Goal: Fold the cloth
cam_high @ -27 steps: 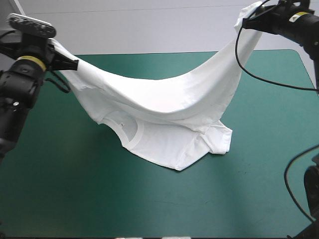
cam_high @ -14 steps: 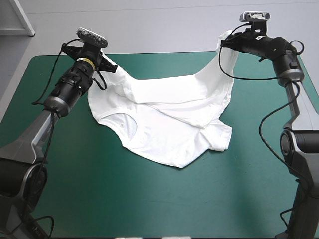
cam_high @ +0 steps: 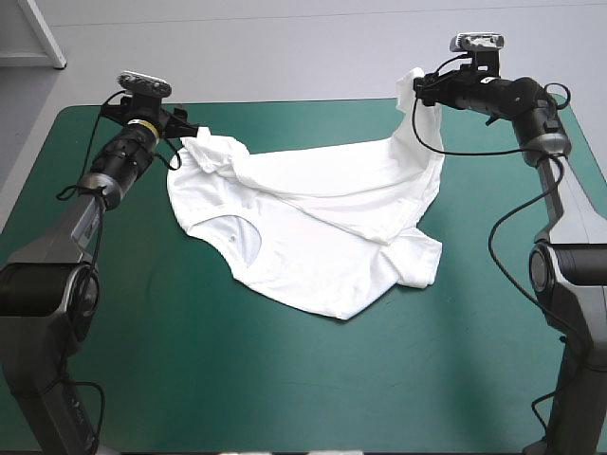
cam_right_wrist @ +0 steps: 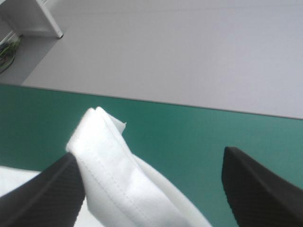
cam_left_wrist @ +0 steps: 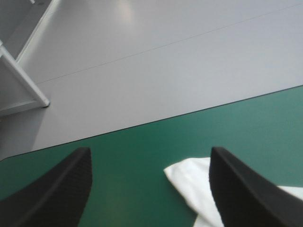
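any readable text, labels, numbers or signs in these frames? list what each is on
None can be read in any view.
On the T-shirt: no print, plain white; a small speck inside the neck opening may be a tag, too small to read.
On the teal-green cover: no marks or writing.

Grey-linked, black-jointed left arm at frame left, with a yellow wrist band; matching right arm opposite; broad black curved fingers.
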Controlling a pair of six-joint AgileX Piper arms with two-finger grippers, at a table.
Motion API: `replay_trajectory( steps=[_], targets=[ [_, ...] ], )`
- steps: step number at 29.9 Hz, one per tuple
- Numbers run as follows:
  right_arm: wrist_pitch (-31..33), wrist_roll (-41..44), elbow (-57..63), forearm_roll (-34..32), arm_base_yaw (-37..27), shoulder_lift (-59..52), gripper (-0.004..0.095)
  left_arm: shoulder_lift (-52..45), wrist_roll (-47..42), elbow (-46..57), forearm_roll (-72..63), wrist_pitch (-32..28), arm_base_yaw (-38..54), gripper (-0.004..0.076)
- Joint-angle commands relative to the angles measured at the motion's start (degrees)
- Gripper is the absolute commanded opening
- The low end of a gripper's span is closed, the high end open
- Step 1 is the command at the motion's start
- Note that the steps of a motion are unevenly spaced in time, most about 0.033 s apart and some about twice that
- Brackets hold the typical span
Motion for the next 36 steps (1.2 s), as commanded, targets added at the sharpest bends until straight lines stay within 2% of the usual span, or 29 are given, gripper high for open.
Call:
replay_trajectory(
  steps=[1,4,7,9,12,16,19,21,25,30,36],
  targets=[
    [5.50,0.19,-1.74,0.62,-0.12,-6.49,0.0713,-7.69,-1.11,-2.73,0.29,2.80,-0.65,0.0522],
    [12.64,3.54,-1.74,-1.16,-0.12,-9.00,0.0709,-13.15,-0.33,-2.73,0.44,8.94,-2.14,0.0522],
    [20.10,9.76,-1.74,-5.65,-0.12,-11.68,0.0698,-18.89,0.80,-2.73,-0.22,17.84,-4.82,0.0522],
    [25.20,12.83,-1.74,-8.24,-0.12,-13.60,0.0698,-22.22,7.16,-2.73,-2.60,23.24,-6.95,0.0522],
    [32.90,15.77,-1.74,-11.37,-0.12,-16.21,0.0698,-26.68,19.75,-2.73,-18.14,29.62,-8.18,0.0522],
    [33.65,18.04,1.88,-14.54,0.41,-21.61,0.0677,-29.61,34.56,-2.73,-38.25,39.88,-8.05,0.0522],
    [33.65,18.34,6.85,-14.42,0.56,-25.66,0.0673,-30.03,37.38,-2.73,-43.19,48.93,-8.05,0.0522],
    [33.65,18.34,10.66,-14.42,0.56,-28.35,0.0673,-30.03,38.17,-2.32,-43.58,52.76,-8.05,0.0522],
    [33.65,17.89,19.90,-14.20,0.56,-34.40,0.0669,-30.03,38.17,-0.40,-43.37,56.35,-8.05,0.0522],
    [33.42,17.89,31.56,-14.08,2.94,-40.86,0.0647,-29.93,38.17,4.72,-43.37,56.50,-8.05,0.0522],
    [29.84,19.22,42.68,-14.36,11.82,-46.94,0.0648,-29.44,38.17,11.67,-43.22,48.68,-8.05,0.0522]
  ],
)
